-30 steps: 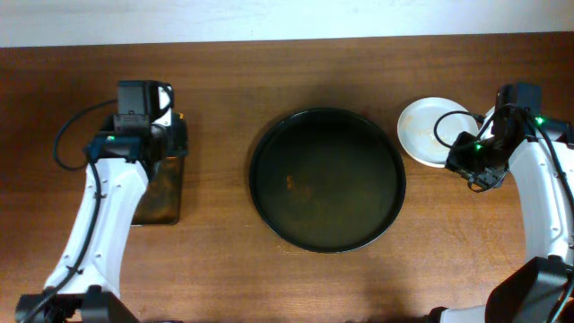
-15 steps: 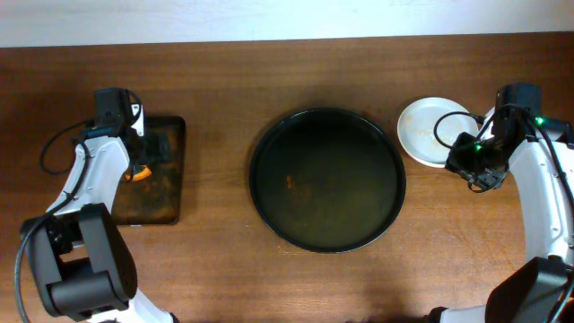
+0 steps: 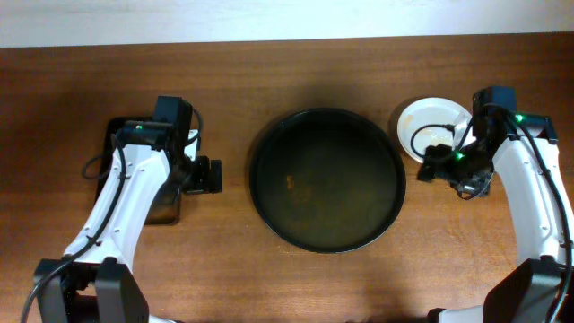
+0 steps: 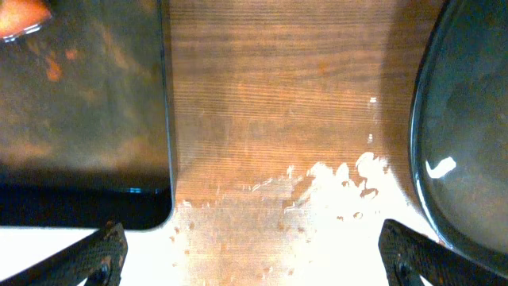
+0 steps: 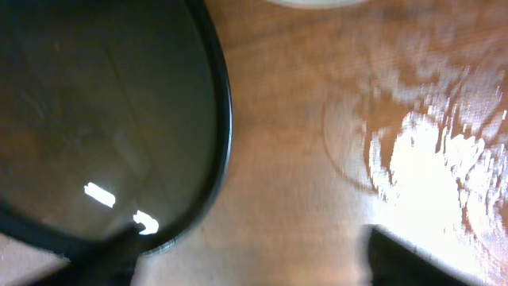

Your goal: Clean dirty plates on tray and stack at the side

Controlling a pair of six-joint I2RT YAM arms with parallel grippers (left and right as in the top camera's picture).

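Note:
The round black tray (image 3: 327,179) sits mid-table with no plate on it, only a small orange smear (image 3: 291,182). A white plate (image 3: 432,124) lies on the wood to the right of the tray; I cannot tell if others lie under it. My right gripper (image 3: 430,167) hovers open just in front of the plate, by the tray's right rim (image 5: 226,119). Its wrist view shows bare wood between the fingers (image 5: 405,254). My left gripper (image 3: 210,175) is open over bare wood between the small rectangular tray (image 4: 79,103) and the round tray (image 4: 429,159), with nothing between its fingers (image 4: 99,256).
The dark rectangular tray (image 3: 161,211) lies at the left, mostly under my left arm, with an orange object (image 4: 20,14) near its middle. Glare and small droplets mark the wood (image 4: 317,191) between the two trays. The table's back edge (image 3: 287,40) runs along the top.
My left arm has swung right, off the rectangular tray to the gap beside the round tray, and its gripper has opened. My right gripper has opened and shifted left, off the plate.

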